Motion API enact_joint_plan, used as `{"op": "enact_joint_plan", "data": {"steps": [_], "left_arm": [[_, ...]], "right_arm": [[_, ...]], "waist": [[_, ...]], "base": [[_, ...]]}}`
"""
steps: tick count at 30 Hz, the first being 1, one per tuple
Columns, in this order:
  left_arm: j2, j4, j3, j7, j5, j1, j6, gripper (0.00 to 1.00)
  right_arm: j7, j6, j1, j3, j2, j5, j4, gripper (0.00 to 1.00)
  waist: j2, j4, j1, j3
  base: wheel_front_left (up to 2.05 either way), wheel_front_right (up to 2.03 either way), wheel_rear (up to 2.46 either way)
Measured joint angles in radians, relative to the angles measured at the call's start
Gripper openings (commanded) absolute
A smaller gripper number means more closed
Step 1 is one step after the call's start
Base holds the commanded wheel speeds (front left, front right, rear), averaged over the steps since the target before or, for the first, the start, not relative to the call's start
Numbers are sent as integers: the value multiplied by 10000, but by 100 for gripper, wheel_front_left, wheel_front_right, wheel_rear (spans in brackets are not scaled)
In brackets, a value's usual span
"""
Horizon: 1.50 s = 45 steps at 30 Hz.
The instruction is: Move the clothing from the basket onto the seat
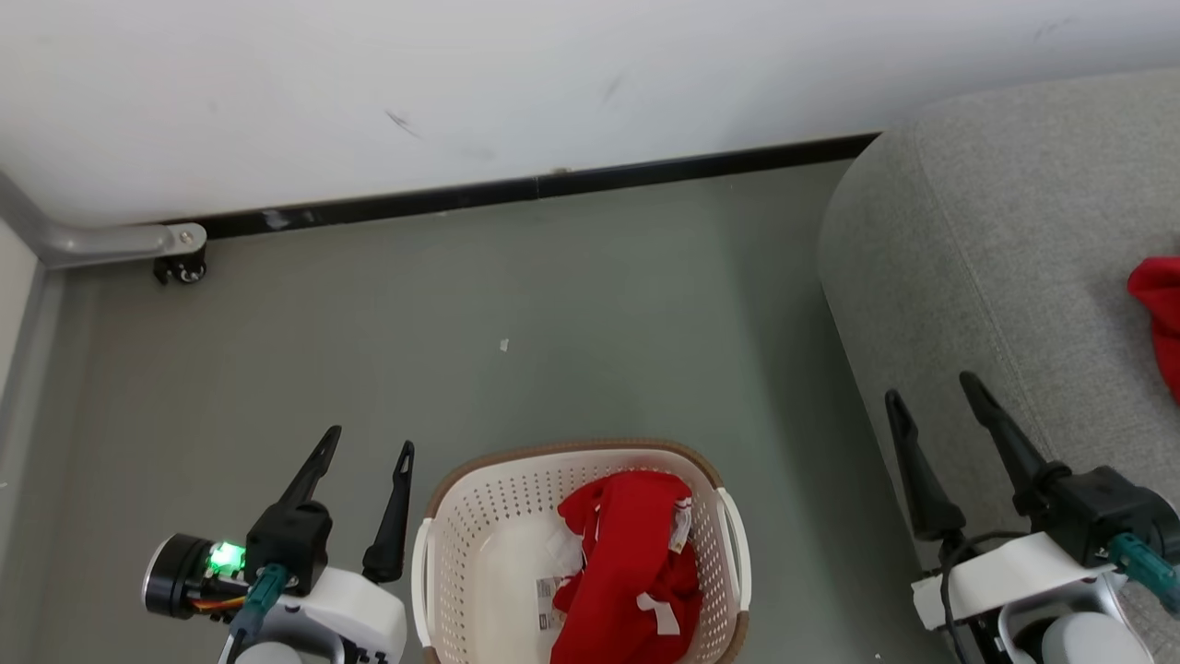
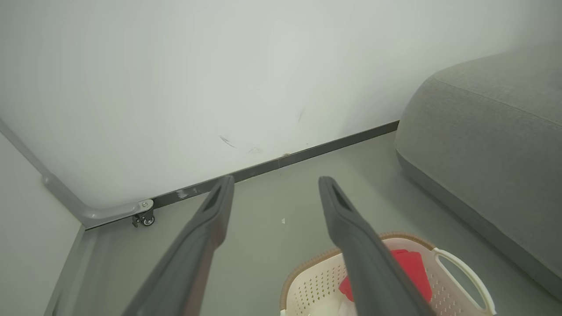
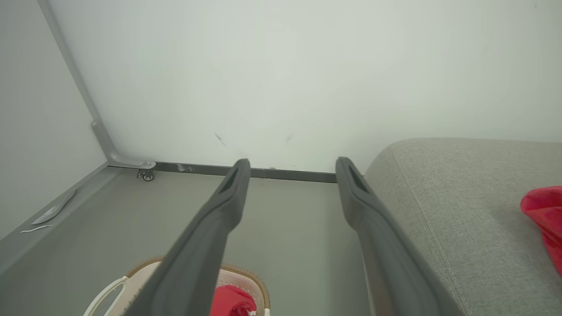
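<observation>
Fingers of the left gripper (image 1: 369,439) at 7 o'clock and the right gripper (image 1: 931,389) at 4 o'clock stand wide, holding nothing. Between them, at 6 o'clock, one basket (image 1: 553,454) holds one crumpled red bundle of clothing (image 1: 627,553). Another red piece (image 1: 1157,314) lies on the one seat (image 1: 996,231) at 3 o'clock. The cloth looks light, soft, floppy: pinch a raised fold on top.

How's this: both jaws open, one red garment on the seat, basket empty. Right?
No. The basket is not empty: the head view shows red clothing lying in it. The rest stands: another red garment lies on the seat.
</observation>
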Motion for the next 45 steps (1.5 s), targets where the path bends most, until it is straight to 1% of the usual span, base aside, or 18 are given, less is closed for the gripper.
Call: {"op": "enact_joint_plan", "data": {"steps": [4, 10, 12, 13, 23, 36, 38, 41, 45], "left_arm": [[-25, 136, -180, 113, 178, -350, -12, 100], [-73, 343, -625, 351, 481, -1007, -274, 100], [-86, 376, -696, 370, 537, -1086, -295, 100], [-121, 458, -832, 416, 616, -1253, -407, 100], [-353, 978, -1402, 568, 989, -1841, -625, 100], [-430, 1850, -2040, 796, 1459, -2566, -1060, 100], [-449, 1952, -2128, 796, 1524, -2689, -1066, 100], [-499, 2138, -2278, 809, 1605, -2848, -1214, 100], [-610, 2357, -2483, 811, 1707, -2917, -1241, 100]], "right_arm": [[0, 0, -179, -94, -2, 40, -142, 100], [-4, 0, -570, -297, -2, 330, -230, 100], [-4, -2, -606, -345, -2, 332, -253, 100], [-4, 0, -723, -426, 0, 370, -265, 100], [-35, 0, -1366, -788, 2, 426, -451, 100], [-107, 0, -2327, -635, 2, 805, -458, 100], [-123, -2, -2467, -639, 0, 886, -460, 100], [-134, 0, -2644, -639, 0, 928, -454, 100], [-134, 0, -2853, -637, 0, 1028, -464, 100]], "waist": [[0, -68, 0, 389], [0, -212, 0, 1151], [0, -236, 0, 1263], [0, -287, 0, 1490], [0, -549, 0, 2481], [0, -989, 0, 3765], [0, -1066, 0, 3944], [-1, -1188, 0, 4202], [0, -1360, 0, 4534]], "base": [[0, 0, 0], [0, 0, 0], [0, 0, 0], [0, 0, 0], [0, 0, 0], [0, 0, 0], [0, 0, 0], [0, 0, 0], [0, 0, 0]]}}
